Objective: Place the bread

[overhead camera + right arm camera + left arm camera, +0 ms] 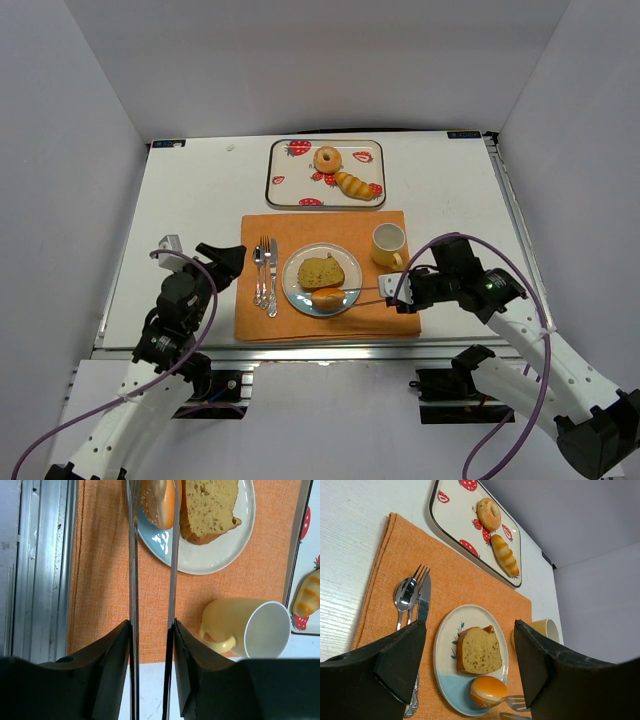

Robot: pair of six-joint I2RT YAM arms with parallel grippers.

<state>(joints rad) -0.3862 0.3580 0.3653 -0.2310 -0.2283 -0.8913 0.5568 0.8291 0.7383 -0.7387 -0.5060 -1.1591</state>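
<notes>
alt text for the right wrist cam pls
The right gripper holds tongs whose tips sit either side of an orange bun on a plate, next to a bread slice. A yellow mug stands on the orange placemat at lower right; a tray edge shows far right.

yellow mug (388, 243), cutlery (265, 275), orange placemat (300, 228)

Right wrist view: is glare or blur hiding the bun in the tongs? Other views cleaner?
Right wrist: sharp, no glare, but the top edge crops the round orange glazed bun between the thin metal tongs. Left wrist: bun whole, slight sheen; the near black fingers look underexposed. Top external: even light, soft shadows.
</notes>
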